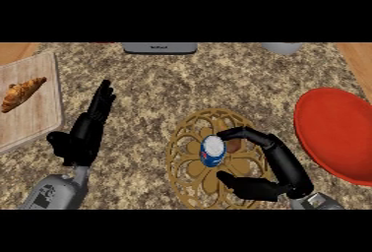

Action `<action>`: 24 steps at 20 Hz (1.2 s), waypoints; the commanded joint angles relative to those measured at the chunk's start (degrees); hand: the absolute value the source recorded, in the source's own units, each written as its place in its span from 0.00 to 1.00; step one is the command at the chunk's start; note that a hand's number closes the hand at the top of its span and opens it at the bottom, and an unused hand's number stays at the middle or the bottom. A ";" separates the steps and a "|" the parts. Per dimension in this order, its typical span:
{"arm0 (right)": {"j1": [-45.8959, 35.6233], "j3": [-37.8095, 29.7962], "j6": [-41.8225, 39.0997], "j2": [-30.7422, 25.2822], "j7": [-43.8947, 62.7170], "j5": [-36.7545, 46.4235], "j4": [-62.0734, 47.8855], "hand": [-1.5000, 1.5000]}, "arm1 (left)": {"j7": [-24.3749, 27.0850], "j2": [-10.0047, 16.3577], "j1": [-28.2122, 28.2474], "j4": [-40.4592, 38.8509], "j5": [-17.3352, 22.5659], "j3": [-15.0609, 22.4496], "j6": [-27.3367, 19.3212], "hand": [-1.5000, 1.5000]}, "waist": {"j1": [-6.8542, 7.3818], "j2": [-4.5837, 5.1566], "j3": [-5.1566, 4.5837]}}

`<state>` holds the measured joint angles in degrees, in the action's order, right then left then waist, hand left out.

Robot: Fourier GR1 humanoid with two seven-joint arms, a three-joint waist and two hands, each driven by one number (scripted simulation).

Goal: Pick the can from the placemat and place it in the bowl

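speckled stone counter point(160, 83); can point(212, 151) upright on gold openwork placemat point(187, 183), inside curve of right hand point(283, 170), fingers and thumb curled round it. can blue, white top.

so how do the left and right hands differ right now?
Left hand has straight fingers and holds nothing; right hand curls round the can. Left hand is over the speckled counter; right hand is over the placemat. Both are black.
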<state>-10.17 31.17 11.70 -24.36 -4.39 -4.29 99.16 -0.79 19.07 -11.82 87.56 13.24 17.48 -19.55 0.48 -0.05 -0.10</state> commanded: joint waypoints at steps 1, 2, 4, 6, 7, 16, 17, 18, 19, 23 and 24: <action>6.81 3.98 5.13 9.08 -11.49 1.44 -1.86 0.00 | 0.01 -1.12 0.93 -2.40 -0.33 0.74 0.70 0.50 | -0.79 0.19 0.20; 4.05 1.96 3.15 8.85 -13.76 0.89 -2.91 0.00 | 1.35 -1.74 0.28 -3.31 0.08 -0.61 1.14 0.50 | -0.53 0.18 0.14; 8.13 4.69 6.51 9.02 -14.61 5.56 2.24 0.00 | 0.48 -0.89 4.84 1.30 0.06 -0.11 1.40 0.50 | -0.51 -0.13 0.11; 6.44 2.31 5.47 7.24 -11.16 7.10 5.52 0.00 | 1.31 -3.67 2.31 -2.48 -2.37 0.37 0.93 0.50 | -0.78 -0.01 0.09; 7.24 1.10 5.63 7.05 -9.12 8.09 6.59 0.00 | -3.47 -3.33 2.01 2.12 -2.90 0.06 0.19 0.50 | -0.63 -0.05 0.10; -4.81 -4.33 -1.50 1.29 24.38 13.13 15.70 0.00 | -0.21 -3.94 3.96 0.11 -3.46 -0.85 2.33 0.50 | -0.38 -0.03 0.07; -8.75 -2.71 -2.83 3.15 28.30 12.81 13.63 0.00 | -0.74 -4.46 -0.48 -3.55 -2.61 -2.65 2.61 0.50 | -0.39 0.07 0.03; -6.16 -2.28 -3.86 0.43 34.11 12.99 21.48 0.00 | -1.08 -3.92 0.27 -2.33 -2.90 -2.34 2.78 0.50 | -0.85 -0.13 0.02; -11.28 -3.46 -5.73 2.26 35.34 11.25 14.70 0.00 | 0.04 -3.31 2.46 -1.87 -2.52 -1.94 4.18 0.50 | -0.04 0.02 0.01; -12.79 -1.86 -9.83 2.81 41.01 11.36 10.67 0.00 | -1.83 -4.16 1.29 -0.77 -3.11 -2.37 3.45 0.50 | -0.14 0.05 0.06; -15.29 0.10 -9.64 5.38 43.31 12.99 8.28 0.00 | -1.47 -4.78 3.79 1.71 -4.44 -0.15 2.94 0.50 | 0.28 0.01 0.05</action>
<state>-21.54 29.68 5.07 -21.36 32.36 8.24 111.49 -1.92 15.19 -9.67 87.03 9.95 15.97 -16.42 0.37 -0.06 -0.06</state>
